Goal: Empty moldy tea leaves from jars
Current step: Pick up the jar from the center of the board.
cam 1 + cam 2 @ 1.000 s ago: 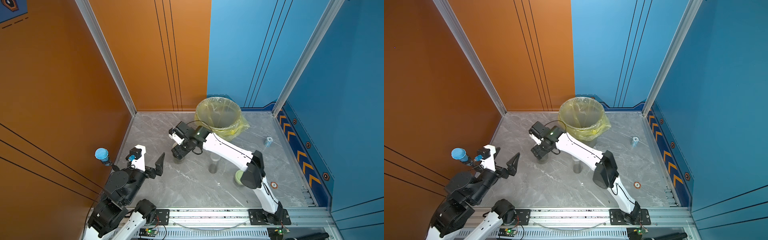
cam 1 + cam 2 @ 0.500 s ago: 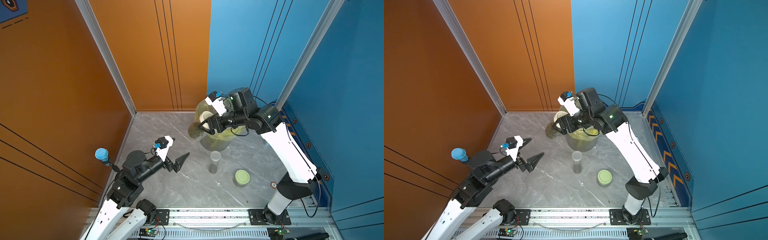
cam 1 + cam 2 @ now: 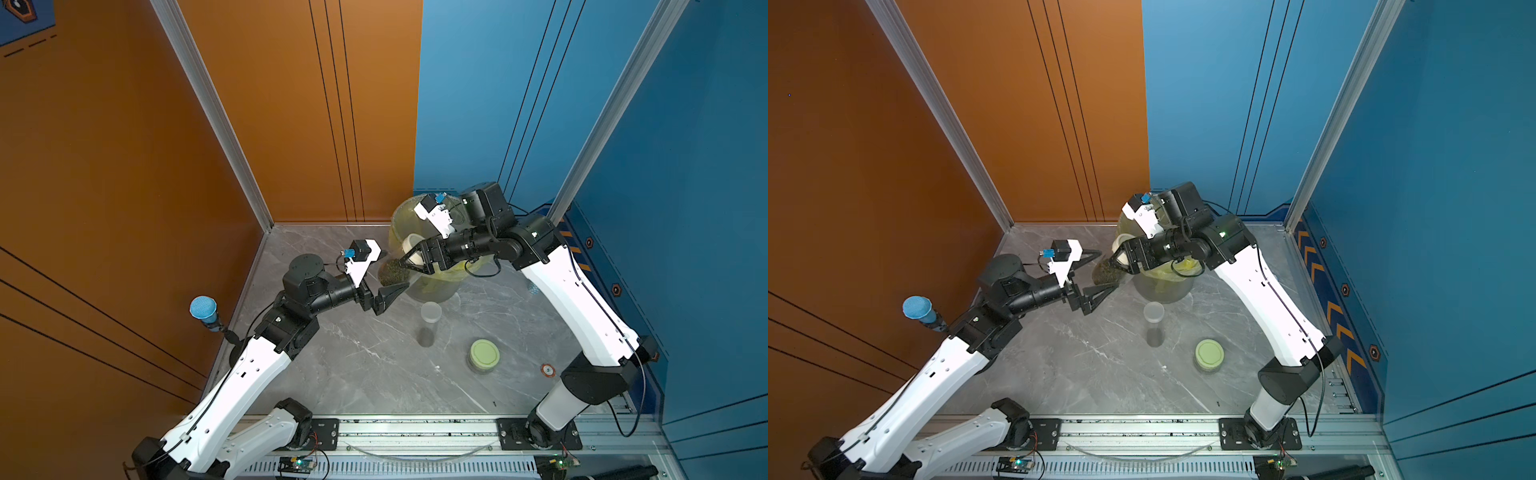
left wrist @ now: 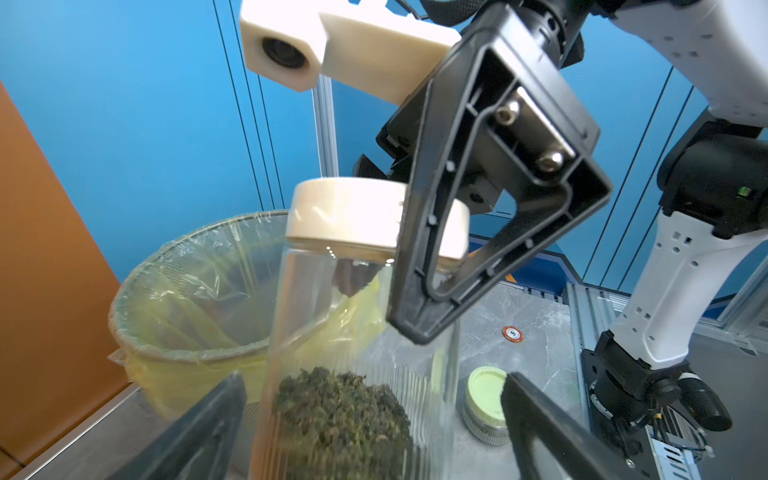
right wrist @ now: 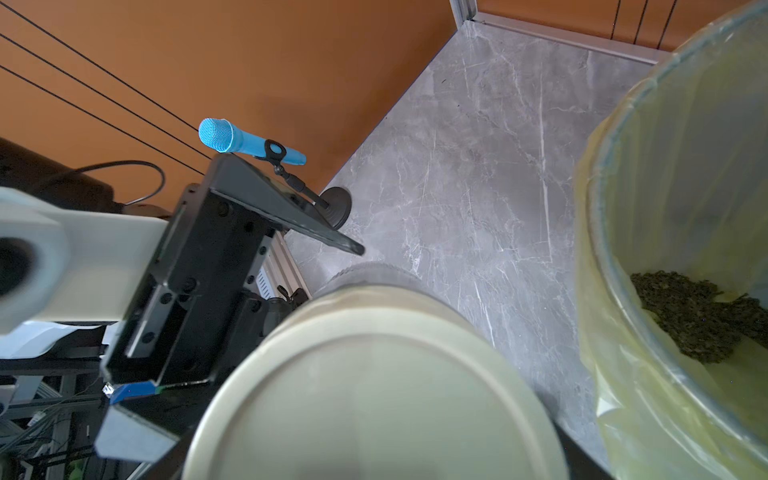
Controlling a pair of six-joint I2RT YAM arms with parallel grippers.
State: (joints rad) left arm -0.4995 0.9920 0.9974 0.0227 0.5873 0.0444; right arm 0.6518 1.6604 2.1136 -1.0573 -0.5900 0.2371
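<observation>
Spillage worries us: the right gripper (image 4: 384, 309) pinches the jar (image 4: 332, 324) only near its lid (image 4: 345, 212). The left gripper (image 3: 1108, 269) gapes, supporting nothing.

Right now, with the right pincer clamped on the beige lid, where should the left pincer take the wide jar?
I'd take the wide jar by its clear round wall, low near the tea leaves, well below the beige lid that the right pincer holds. Come level from the side away from the bin; the open left pincer faces that wall with a finger on each side.
</observation>
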